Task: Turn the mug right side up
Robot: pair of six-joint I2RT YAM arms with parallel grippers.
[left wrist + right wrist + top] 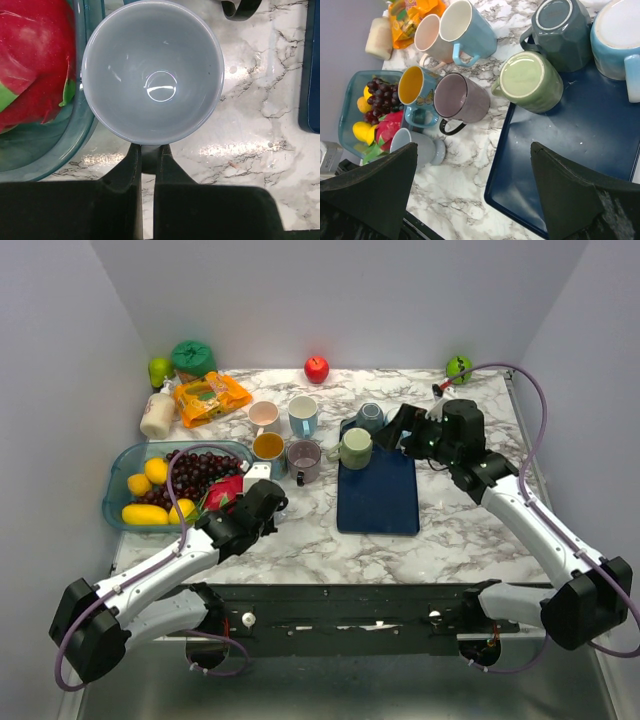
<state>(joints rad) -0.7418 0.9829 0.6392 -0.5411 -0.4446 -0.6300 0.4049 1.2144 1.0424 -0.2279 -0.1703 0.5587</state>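
As the left gripper [148, 165], pinched shut on the handle of the mug [152, 70], holds it upright just right of the bowl [89, 125], the turning seems done; next it must open and let go. The right gripper [474, 147] stands wide open and empty.

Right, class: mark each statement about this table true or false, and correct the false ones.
1. The green mug stands upside down on the tray. True.
2. The right fingers grip the green mug. False: they are open and hold nothing.
3. Grapes lie in the tub. True.
4. The apple lies in the tub. False: it sits alone at the back of the table, by the wall.
5. The left fingers are wide open. False: they are shut at the pale mug's handle.
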